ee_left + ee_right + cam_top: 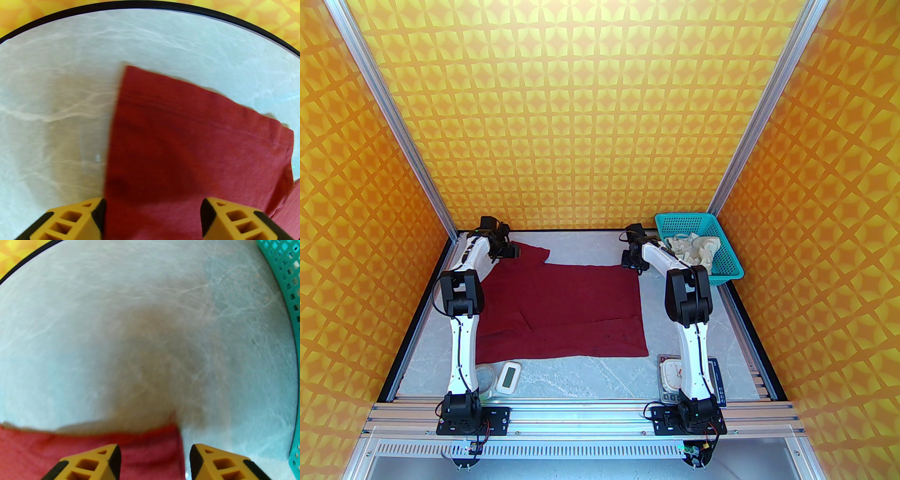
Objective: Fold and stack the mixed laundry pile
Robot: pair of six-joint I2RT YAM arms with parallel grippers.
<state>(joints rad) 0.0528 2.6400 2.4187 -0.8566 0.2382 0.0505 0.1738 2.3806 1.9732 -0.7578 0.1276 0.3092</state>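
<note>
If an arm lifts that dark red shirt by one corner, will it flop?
Probably floppy: the dark red shirt lies flat with soft creases, so the rest would likely drape and drag. It looks thin, so likely light. Pushed, it would probably bunch, not slide.

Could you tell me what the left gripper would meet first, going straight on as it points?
Most likely the dark red shirt: the left gripper holds open jaws astride its sleeve, cloth straight ahead, bare table beyond. Its height above the cloth is unclear.
</note>
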